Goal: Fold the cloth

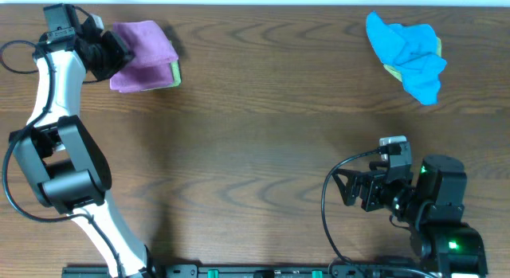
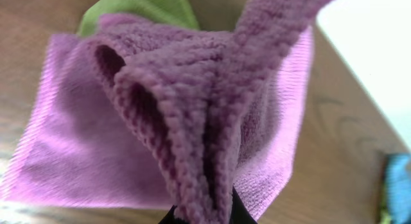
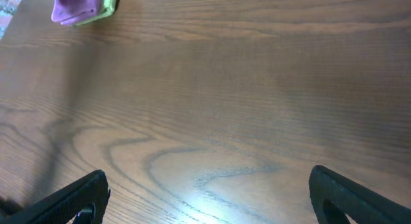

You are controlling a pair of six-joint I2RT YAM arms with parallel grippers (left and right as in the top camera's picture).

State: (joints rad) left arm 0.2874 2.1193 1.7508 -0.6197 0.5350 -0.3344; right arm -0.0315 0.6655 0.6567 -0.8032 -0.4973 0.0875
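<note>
A purple cloth [image 1: 143, 45] lies folded at the table's far left, on top of a green cloth [image 1: 174, 72] whose edge shows at its right side. My left gripper [image 1: 107, 51] is at the purple cloth's left edge, shut on a pinched fold of it. In the left wrist view the gathered purple fold [image 2: 192, 121] runs down into my jaws [image 2: 205, 214], and the green cloth [image 2: 141, 9] peeks out behind. My right gripper [image 1: 351, 190] is open and empty over bare wood at the near right [image 3: 209, 192].
A crumpled blue cloth [image 1: 410, 51] with a green one under it lies at the far right. The purple cloth also shows far off in the right wrist view [image 3: 77, 7]. The table's far edge is just behind both cloth piles.
</note>
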